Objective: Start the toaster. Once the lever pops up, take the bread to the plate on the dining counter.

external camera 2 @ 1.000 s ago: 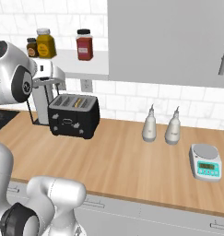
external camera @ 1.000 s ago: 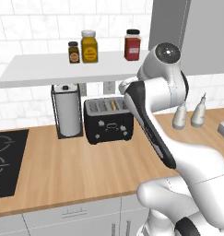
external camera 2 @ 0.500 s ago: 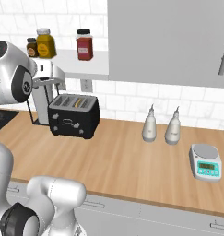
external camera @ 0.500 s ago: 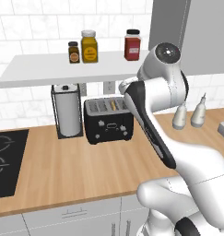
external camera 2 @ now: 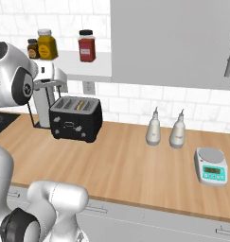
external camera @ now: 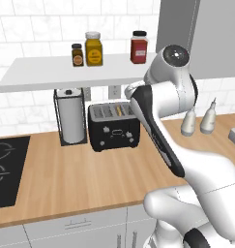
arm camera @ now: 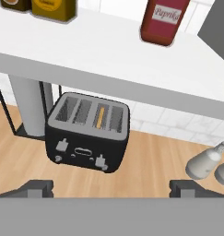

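Currently the end effector point(arm camera: 111, 189) hangs above and in front of the toaster point(external camera: 114, 127), its fingers spread fully apart and holding nothing. The toaster stands on the wooden surface point(external camera: 85, 177) under the white shelf point(external camera: 66, 72), with the bread point(arm camera: 101, 118) seated in one of its slots.

Risks, as judged from this position:
- The shelf edge overhangs the toaster; a steep descent may strike it.
- The levers point(arm camera: 101, 161) on the toaster front are small; a misaligned finger may slip off or push the toaster backward.

Adjacent items: the paper towel holder point(external camera: 70, 116) stands just beside the toaster; two bottles point(external camera 2: 165, 130) stand well apart from it; jars point(external camera: 93, 48) stand on the shelf above it.
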Robot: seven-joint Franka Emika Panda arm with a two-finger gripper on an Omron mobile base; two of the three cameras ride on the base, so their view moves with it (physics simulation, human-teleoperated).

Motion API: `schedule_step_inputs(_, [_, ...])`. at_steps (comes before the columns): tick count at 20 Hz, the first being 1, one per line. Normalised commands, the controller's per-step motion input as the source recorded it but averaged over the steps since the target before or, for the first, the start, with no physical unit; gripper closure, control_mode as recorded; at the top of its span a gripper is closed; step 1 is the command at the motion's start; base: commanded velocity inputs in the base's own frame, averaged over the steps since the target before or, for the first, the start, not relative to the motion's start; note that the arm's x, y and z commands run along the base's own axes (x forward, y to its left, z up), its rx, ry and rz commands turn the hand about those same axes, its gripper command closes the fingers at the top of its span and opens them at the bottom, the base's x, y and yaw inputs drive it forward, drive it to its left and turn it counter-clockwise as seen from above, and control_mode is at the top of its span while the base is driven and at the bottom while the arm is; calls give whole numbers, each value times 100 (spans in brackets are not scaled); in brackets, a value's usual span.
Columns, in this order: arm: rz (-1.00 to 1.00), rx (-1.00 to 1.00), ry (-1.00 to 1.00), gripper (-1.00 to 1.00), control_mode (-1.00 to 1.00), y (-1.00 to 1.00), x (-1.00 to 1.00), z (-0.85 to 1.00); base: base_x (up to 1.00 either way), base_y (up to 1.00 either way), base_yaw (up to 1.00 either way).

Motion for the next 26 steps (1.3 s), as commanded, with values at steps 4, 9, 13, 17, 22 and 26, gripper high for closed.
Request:
schedule_step_inputs(4, [0, 0, 0, -100, -100, 0, 0, 0, 0, 0, 0])
schedule_step_inputs(9, [0, 0, 0, -100, -100, 0, 0, 0, 0, 0, 0])
schedule_step_inputs(13, [0, 0, 0, -100, -100, 0, 0, 0, 0, 0, 0])
schedule_step_inputs(17, [0, 0, 0, -100, -100, 0, 0, 0, 0, 0, 0])
schedule_step_inputs(22, [0, 0, 0, -100, -100, 0, 0, 0, 0, 0, 0])
schedule_step_inputs(26, [0, 0, 0, -100, -100, 0, 0, 0, 0, 0, 0])
